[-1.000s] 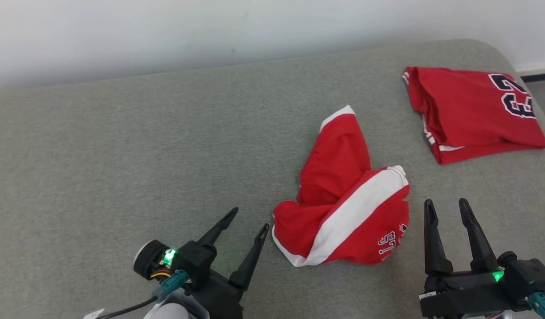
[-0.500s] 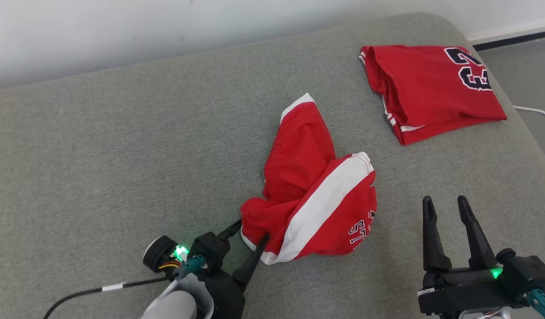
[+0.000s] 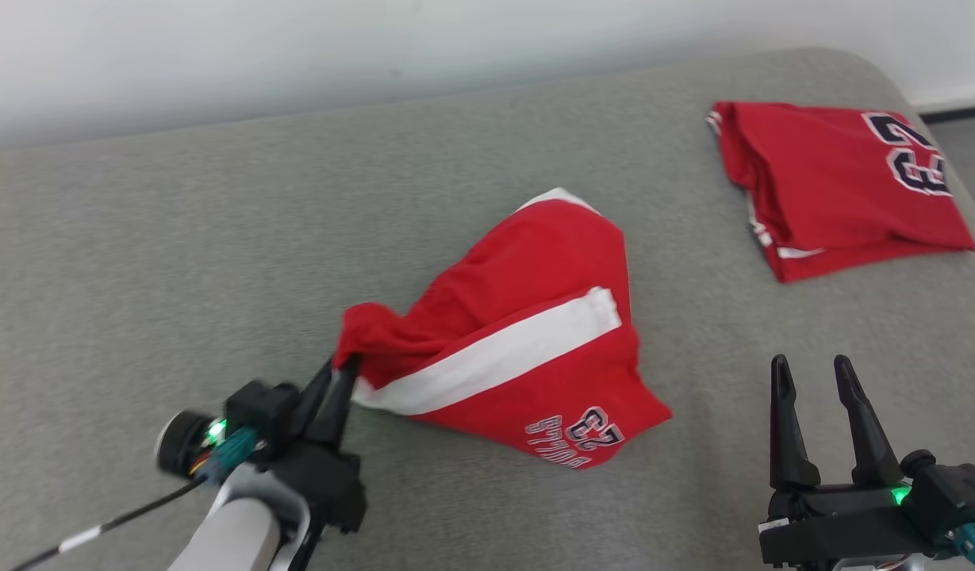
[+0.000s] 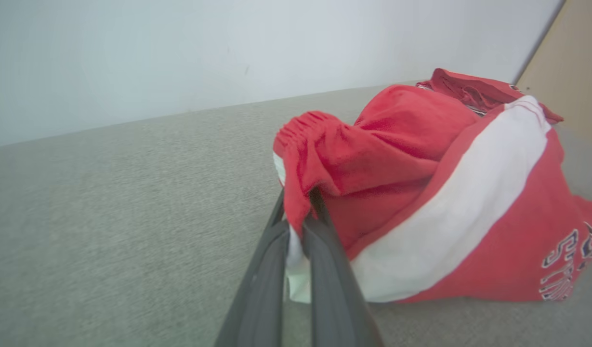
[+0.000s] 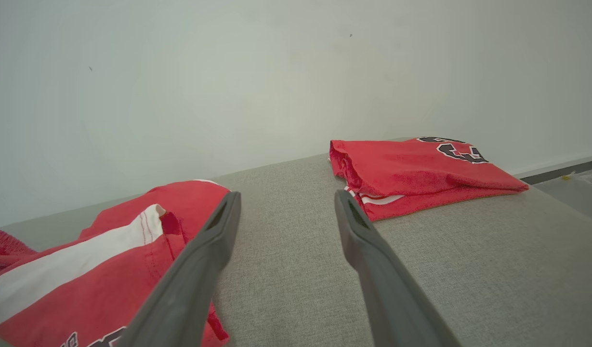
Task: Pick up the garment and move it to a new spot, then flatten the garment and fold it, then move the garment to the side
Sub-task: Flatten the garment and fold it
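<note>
The garment (image 3: 527, 349) is a pair of red shorts with a white side stripe and dark lettering, lying crumpled mid-surface. My left gripper (image 3: 338, 371) is shut on its gathered waistband edge at the shorts' left end. In the left wrist view the two fingers pinch red and white cloth of the garment (image 4: 421, 193), and the left gripper (image 4: 298, 212) sits closed around it. My right gripper (image 3: 811, 366) stands open at the lower right, apart from the cloth, with nothing between its fingers. The right wrist view shows the right gripper (image 5: 283, 202) open, the garment (image 5: 98, 260) to its left.
A folded red jersey (image 3: 836, 182) with a dark number lies at the far right of the grey padded surface (image 3: 178, 262); it also shows as the jersey (image 5: 416, 164) ahead-right of the right fingers. A pale wall runs behind. Floor shows past the right edge.
My left gripper has reached the shorts' edge, shut on it and dragged the cloth leftward, stretching it out. The head camera has shifted. The right gripper has stayed open and still.
</note>
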Available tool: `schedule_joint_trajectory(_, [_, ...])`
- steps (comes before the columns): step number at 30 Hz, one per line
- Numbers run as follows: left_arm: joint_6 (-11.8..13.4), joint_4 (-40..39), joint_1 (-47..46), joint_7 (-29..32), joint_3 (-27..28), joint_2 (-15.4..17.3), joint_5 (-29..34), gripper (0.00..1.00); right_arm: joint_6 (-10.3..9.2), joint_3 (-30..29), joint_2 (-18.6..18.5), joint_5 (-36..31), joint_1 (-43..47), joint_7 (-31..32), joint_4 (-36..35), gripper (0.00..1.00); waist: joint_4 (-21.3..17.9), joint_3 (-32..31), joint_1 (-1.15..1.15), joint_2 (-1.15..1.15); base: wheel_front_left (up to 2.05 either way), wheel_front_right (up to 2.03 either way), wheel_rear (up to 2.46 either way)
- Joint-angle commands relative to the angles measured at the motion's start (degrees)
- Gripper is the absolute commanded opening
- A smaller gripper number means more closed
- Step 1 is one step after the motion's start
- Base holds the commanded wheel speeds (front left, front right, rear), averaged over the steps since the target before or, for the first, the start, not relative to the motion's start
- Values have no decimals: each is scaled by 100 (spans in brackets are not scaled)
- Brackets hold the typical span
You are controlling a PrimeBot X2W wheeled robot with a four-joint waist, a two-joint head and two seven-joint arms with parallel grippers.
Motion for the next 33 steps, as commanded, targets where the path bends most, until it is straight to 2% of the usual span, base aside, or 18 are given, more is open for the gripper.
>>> schedule_joint_trajectory(1, [20,-36,112,-15,38,26,24,0,-16,-4,-19,-36,19,-4,11,100,311,-169,-1,-1,0,0,0])
schedule_joint_trajectory(8, [238,-451,1162,-16,603,-116,-109,0,-16,-38,-89,-46,4,-4,56,100,747,-298,-1,-1,0,0,0])
schedule_joint_trajectory(13, [177,-247,1740,-16,761,-367,-174,0,-16,-12,-130,-48,37,-4,96,100,881,-369,-1,-1,0,0,0])
schedule_joint_trajectory(14, [160,-213,1766,-16,785,-392,-127,12,-16,-5,-142,-48,46,-4,104,100,903,-386,-1,-1,0,0,0])
schedule_joint_trajectory(15, [168,-185,1772,-16,819,-430,-84,61,-16,-2,-150,-50,52,-4,112,100,923,-405,-1,-1,0,0,0])
schedule_joint_trajectory(16, [162,-193,1785,-16,870,-465,-42,100,-16,-4,-158,-54,61,-4,120,100,944,-421,-1,-1,0,0,0])
schedule_joint_trajectory(26, [105,-1518,2001,-16,2036,-585,821,100,-16,-16,-220,-29,138,-4,156,100,1137,-622,-1,-1,0,0,0])
schedule_joint_trajectory(33, [-111,-2270,2375,-16,2889,-739,1304,100,-16,112,-321,23,201,-4,231,100,1201,-790,-1,-1,0,0,0])
